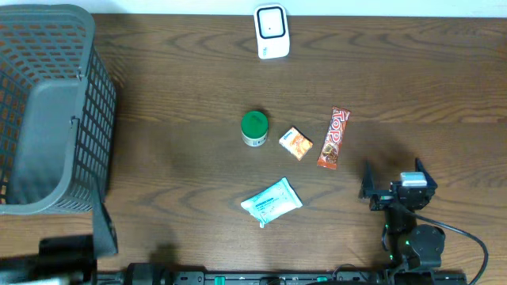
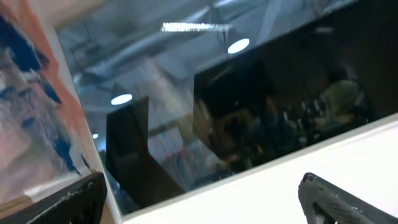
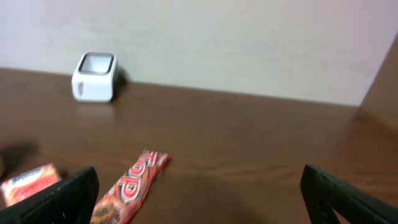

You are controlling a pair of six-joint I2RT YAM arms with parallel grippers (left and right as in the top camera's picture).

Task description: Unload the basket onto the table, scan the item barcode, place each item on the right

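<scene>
A white scanner (image 1: 271, 32) stands at the table's far edge and shows as a small white box (image 3: 94, 76) in the right wrist view. Items lie mid-table: a green-lidded tub (image 1: 254, 128), a small orange packet (image 1: 296, 143), a red Top bar (image 1: 333, 138) and a white-teal pouch (image 1: 272, 201). My right gripper (image 1: 394, 177) is open and empty, right of and nearer than the bar (image 3: 130, 185), apart from it. My left gripper (image 2: 202, 205) is open with nothing between its fingers; its camera faces a dark window, not the table.
A large grey mesh basket (image 1: 47, 111) fills the left side of the table. My left arm (image 1: 67, 252) sits at the front left corner beside it. The orange packet (image 3: 28, 182) lies at the left edge of the right wrist view.
</scene>
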